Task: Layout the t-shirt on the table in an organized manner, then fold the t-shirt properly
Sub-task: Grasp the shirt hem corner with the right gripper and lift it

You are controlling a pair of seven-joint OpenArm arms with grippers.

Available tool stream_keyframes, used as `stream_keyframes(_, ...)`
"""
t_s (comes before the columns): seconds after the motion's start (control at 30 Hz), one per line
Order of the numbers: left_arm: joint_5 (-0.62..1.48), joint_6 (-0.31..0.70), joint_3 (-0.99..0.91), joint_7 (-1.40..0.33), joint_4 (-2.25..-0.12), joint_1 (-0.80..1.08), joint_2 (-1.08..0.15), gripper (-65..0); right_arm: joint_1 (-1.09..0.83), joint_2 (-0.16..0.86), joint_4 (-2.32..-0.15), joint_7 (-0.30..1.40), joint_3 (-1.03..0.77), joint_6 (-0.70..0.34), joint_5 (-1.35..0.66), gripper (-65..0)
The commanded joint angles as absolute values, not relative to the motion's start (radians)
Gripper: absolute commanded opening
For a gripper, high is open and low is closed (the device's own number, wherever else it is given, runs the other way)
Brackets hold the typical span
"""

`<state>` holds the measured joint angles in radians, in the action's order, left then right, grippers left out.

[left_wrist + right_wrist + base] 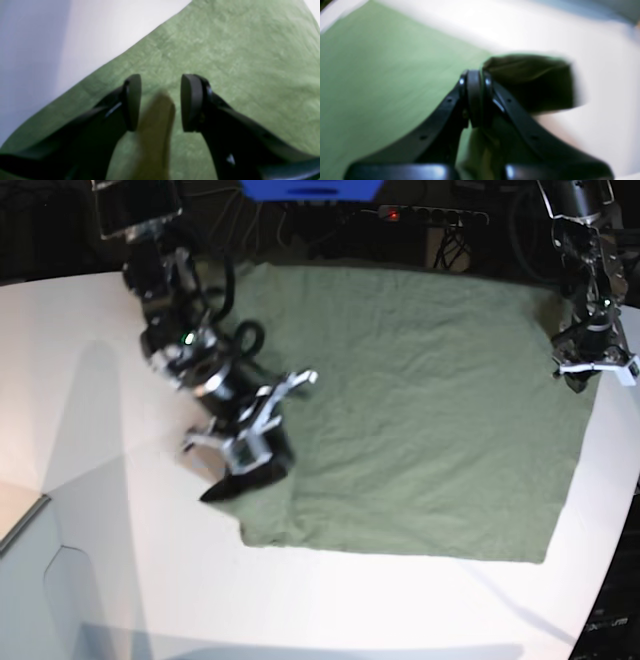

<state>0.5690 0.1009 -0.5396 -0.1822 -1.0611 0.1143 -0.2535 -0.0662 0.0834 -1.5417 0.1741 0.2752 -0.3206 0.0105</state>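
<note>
The olive-green t-shirt lies spread mostly flat on the white table. My right gripper is at the shirt's left edge in the base view. In the right wrist view it is shut on a dark flap of the t-shirt, lifted over the table. My left gripper is at the shirt's right edge in the base view. In the left wrist view it is open just above the t-shirt, with a brownish shadow on the cloth between its jaws. The table shows beside it.
A black power strip, cables and a blue object sit behind the table's far edge. The table's edge drops off at the front left. The shirt's right edge runs close to the table's right edge.
</note>
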Motion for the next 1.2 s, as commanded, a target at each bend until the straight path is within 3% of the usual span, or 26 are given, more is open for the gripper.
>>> stream_keyframes(0.0, 0.573, 0.107, -0.542, -0.160, -1.076, 0.105, -0.269, -39.5, -0.061, 0.085, -1.563, 0.145, 0.308, -0.320, -0.001, -65.0)
stream_keyframes(0.2, 0.573, 0.107, -0.542, -0.160, -1.076, 0.107, -0.269, -39.5, -0.093, 0.114, -1.438, 0.147, 0.487, -0.320, 0.001, -63.5)
stream_keyframes(0.43, 0.573, 0.107, -0.542, -0.159, -1.076, 0.107, -0.269, -39.4, -0.108, 0.170, -1.509, 0.147, 0.509, -0.320, -0.005, -35.6)
stream_keyframes(0.53, 0.573, 0.107, -0.542, -0.159, -1.076, 0.108, -0.269, -39.4, -0.116, 0.174, -1.563, 0.147, 0.424, -0.320, -0.005, -29.8)
stream_keyframes(0.8, 0.573, 0.107, -0.542, -0.159, -1.076, 0.108, -0.269, -39.4, -0.010, 0.096, -1.448, 0.183, 0.214, -0.320, -0.007, -29.0)
stream_keyframes(0.93, 0.573, 0.107, -0.542, -0.159, -1.076, 0.108, -0.269, -39.4, 0.090, 0.081, -1.311, 0.300, 0.199, -0.320, -0.007, -28.9)
stream_keyframes(1.17, 0.573, 0.107, -0.542, -0.159, -1.076, 0.107, -0.269, -39.4, 0.174, 0.079, -1.142, 0.312, 0.197, -0.320, -0.007, -29.2)
